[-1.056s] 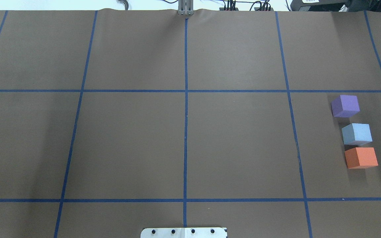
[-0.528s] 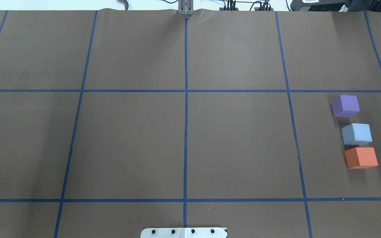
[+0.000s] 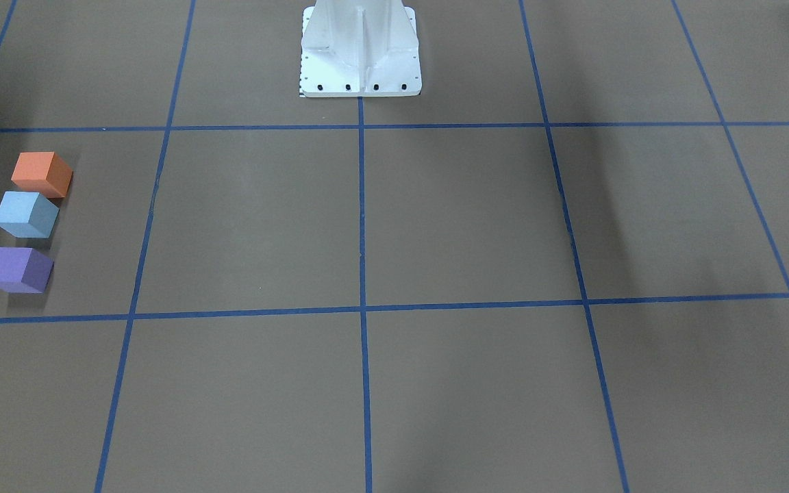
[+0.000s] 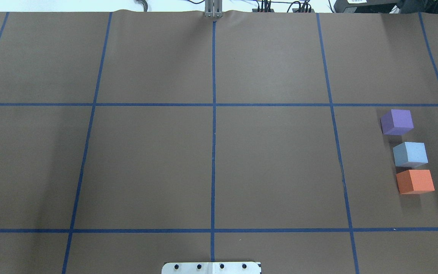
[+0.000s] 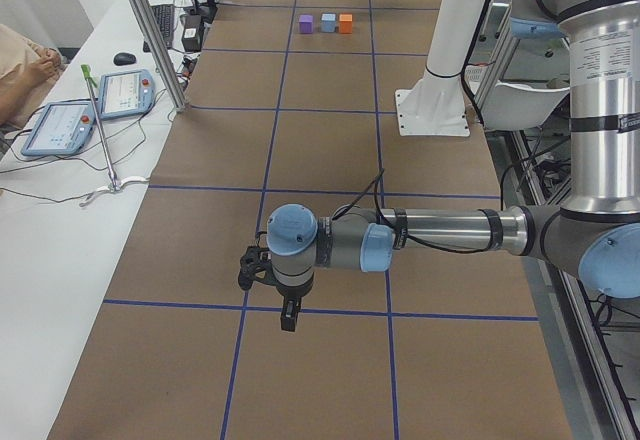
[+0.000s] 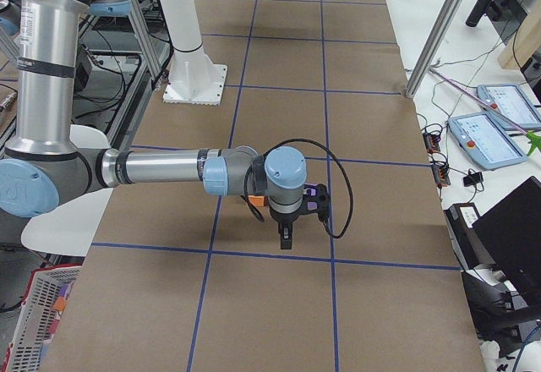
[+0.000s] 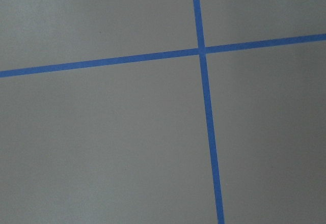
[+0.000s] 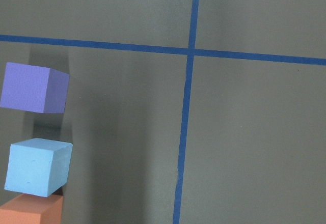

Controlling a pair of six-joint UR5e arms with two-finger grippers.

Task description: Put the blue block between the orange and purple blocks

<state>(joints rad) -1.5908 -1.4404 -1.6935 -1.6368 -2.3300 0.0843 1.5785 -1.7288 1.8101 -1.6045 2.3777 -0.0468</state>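
Note:
The blue block sits on the brown table in a row between the purple block and the orange block, at the robot's far right. It stands close against the orange one, with a small gap to the purple one. The row also shows in the front view, with orange, blue and purple, and at the left edge of the right wrist view. My right gripper hangs to the right of the row. My left gripper hangs over bare table at the other end. I cannot tell whether either is open.
The white robot pedestal stands at the table's near middle edge. Blue tape lines grid the brown paper. Tablets, a mouse and cables lie on the operators' white bench beyond the table's far edge. Aluminium posts stand along that edge.

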